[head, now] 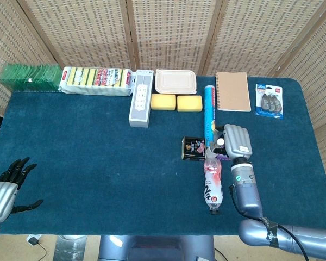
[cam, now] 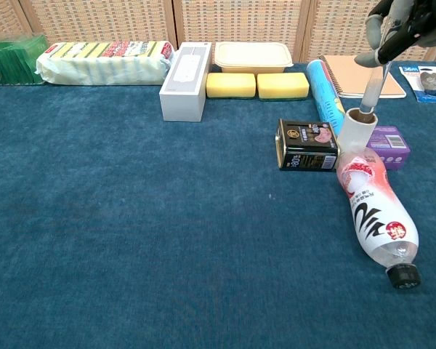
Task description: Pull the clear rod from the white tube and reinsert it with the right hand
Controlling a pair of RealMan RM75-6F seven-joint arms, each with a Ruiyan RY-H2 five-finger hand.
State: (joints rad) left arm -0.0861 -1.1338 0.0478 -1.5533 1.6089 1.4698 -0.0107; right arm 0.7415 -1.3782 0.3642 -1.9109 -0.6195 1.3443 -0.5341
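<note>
The white tube point(cam: 359, 131) stands upright beside a purple box point(cam: 388, 145), just behind the base of a lying bottle point(cam: 373, 211). My right hand point(cam: 397, 27) pinches the top of the clear rod point(cam: 373, 86), which slants down with its lower end inside the tube's mouth. From the head view the right hand point(head: 234, 142) covers the tube and rod. My left hand point(head: 4, 187) hovers open at the table's near left corner, holding nothing.
A black tin point(cam: 307, 145) lies left of the tube, a blue cylinder point(cam: 324, 86) behind it. Notebook point(head: 232, 91), blister pack point(head: 269, 99), two yellow sponges point(head: 176, 102), lidded container point(head: 175, 81), power strip point(head: 140, 97), sponge pack point(head: 96, 80) and green stack point(head: 30, 76) line the far edge.
</note>
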